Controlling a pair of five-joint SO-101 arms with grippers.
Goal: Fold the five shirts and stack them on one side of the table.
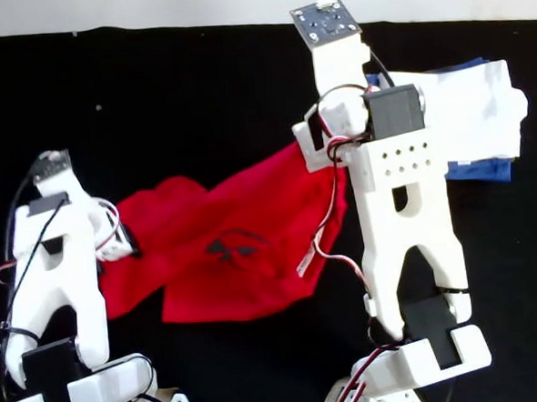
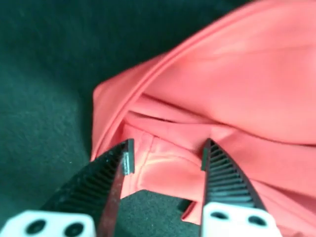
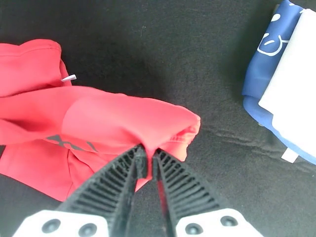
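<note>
Right hand (image 3: 147,153) pinched tight on the red shirt (image 3: 98,116), left hand (image 2: 168,153) low — spread wide — astride its corner.

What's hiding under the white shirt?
A blue shirt lies under the white shirt, poking out along its edges. The white shirt covers the blue one's middle, so anything between or beneath them on the black table cannot be seen.

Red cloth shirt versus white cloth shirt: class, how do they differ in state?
The red cloth shirt is loose and crumpled; the white cloth shirt is folded. The right gripper pinches the red one; the white one rests on a blue shirt. Both are on the black table.
</note>
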